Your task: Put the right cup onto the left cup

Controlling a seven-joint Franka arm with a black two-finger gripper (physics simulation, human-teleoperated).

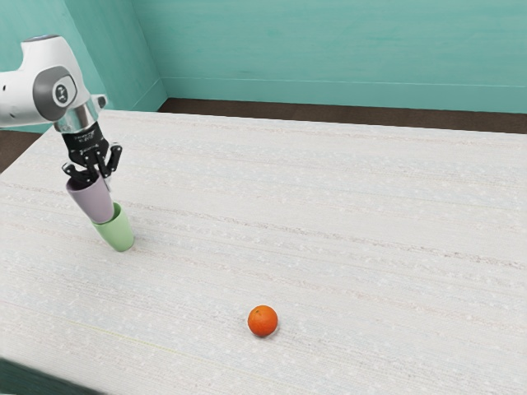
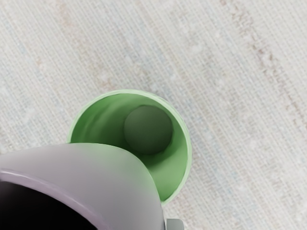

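Note:
The gripper [image 1: 104, 174] is at the rim of the purple cup [image 1: 93, 200], shut on its wall and holding it tilted. In the exterior view, the green cup [image 1: 118, 230] stands on the table just below the purple cup's base. From the wrist camera, the purple cup [image 2: 112, 167] covers part of the green cup's opening [image 2: 170, 167], whose inner bottom is visible. One gripper fingertip [image 2: 175, 224] shows beside the purple cup's outer wall. Whether the two cups touch is unclear.
An orange [image 1: 263, 321] rests on the pale table [image 1: 346, 222], well away from the cups toward the exterior view's lower middle. Teal walls [image 1: 329, 49] rise beyond the table's far edge.

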